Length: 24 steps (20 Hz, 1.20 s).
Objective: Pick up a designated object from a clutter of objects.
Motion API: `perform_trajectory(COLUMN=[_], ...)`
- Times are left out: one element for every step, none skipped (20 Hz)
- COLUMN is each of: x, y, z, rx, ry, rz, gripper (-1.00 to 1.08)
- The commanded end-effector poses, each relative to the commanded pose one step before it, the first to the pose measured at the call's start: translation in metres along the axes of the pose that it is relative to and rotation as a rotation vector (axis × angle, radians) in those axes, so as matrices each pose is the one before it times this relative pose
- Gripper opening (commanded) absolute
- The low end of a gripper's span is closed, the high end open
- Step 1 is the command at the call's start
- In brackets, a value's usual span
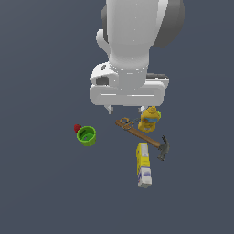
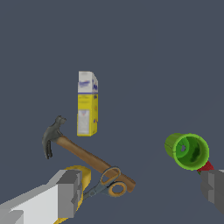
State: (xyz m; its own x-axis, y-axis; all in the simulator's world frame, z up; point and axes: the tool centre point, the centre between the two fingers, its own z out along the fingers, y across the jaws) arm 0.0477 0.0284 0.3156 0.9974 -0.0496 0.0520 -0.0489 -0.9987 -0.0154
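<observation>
The designated carton point(image 1: 144, 164) lies flat on the dark floor, yellow at one end and white with blue-purple print at the other; it also shows in the wrist view point(image 2: 87, 104). My gripper point(image 1: 124, 109) is open and empty, hovering above the clutter, well apart from the carton. In the wrist view the gripper point(image 2: 142, 192) shows both fingers point(image 2: 70, 192) spread wide. The hammer point(image 1: 144, 135) lies between gripper and carton, its dark head point(image 2: 51, 139) close to the carton's yellow end.
A yellow mustard bottle point(image 1: 150, 119) stands by the hammer handle, partly hidden by a finger in the wrist view point(image 2: 82, 174). Scissors point(image 1: 124, 122) lie at the handle's end. A green cup point(image 1: 86, 135) and a red berry point(image 1: 77, 128) sit toward the exterior view's left.
</observation>
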Motion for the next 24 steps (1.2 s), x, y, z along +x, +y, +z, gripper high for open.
perform_trajectory(x=[0.00995,0.00445,0.00455,0.00461,0.00454,0.00435,0.00419,0.00403,0.00384,0.00369,0.00347,0.00328,0.00294,0.00265,0.00234,0.00208,0.00183,0.00158,0.00140,0.00124,0.00107,0.00091,0.00077,0.00067], y=[-0.00748,-0.00344,-0.00370,-0.00396,-0.00406,-0.00413,-0.00418,-0.00422,-0.00428,-0.00430,-0.00436,-0.00432,-0.00416,-0.00392,-0.00373,-0.00351,-0.00329,-0.00310,-0.00284,-0.00258,-0.00235,-0.00214,-0.00192,-0.00165], z=[0.01528,0.00707,0.00756,0.00804,0.00834,0.00842,0.00859,0.00875,0.00885,0.00905,0.00908,0.00918,0.00882,0.00852,0.00807,0.00766,0.00723,0.00670,0.00632,0.00592,0.00543,0.00492,0.00439,0.00397], rx=[-0.00353,-0.00152,-0.00146,-0.00138,-0.00134,-0.00117,-0.00108,-0.00099,-0.00086,-0.00079,-0.00063,-0.00056,-0.00043,-0.00034,-0.00024,-0.00016,-0.00010,-0.00004,-0.00001,0.00003,0.00005,0.00007,0.00008,0.00009], ry=[-0.00510,-0.00214,-0.00218,-0.00223,-0.00234,-0.00224,-0.00227,-0.00231,-0.00226,-0.00236,-0.00222,-0.00231,-0.00215,-0.00215,-0.00196,-0.00186,-0.00175,-0.00151,-0.00150,-0.00150,-0.00136,-0.00121,-0.00104,-0.00104], rz=[0.00157,0.00085,0.00086,0.00087,0.00092,0.00088,0.00090,0.00093,0.00092,0.00098,0.00094,0.00100,0.00096,0.00098,0.00092,0.00090,0.00086,0.00076,0.00078,0.00079,0.00073,0.00066,0.00058,0.00059], gripper=[1.00,1.00,1.00,1.00,1.00,1.00,1.00,1.00,1.00,1.00,1.00,1.00,1.00,1.00,1.00,1.00,1.00,1.00,1.00,1.00,1.00,1.00,1.00,1.00])
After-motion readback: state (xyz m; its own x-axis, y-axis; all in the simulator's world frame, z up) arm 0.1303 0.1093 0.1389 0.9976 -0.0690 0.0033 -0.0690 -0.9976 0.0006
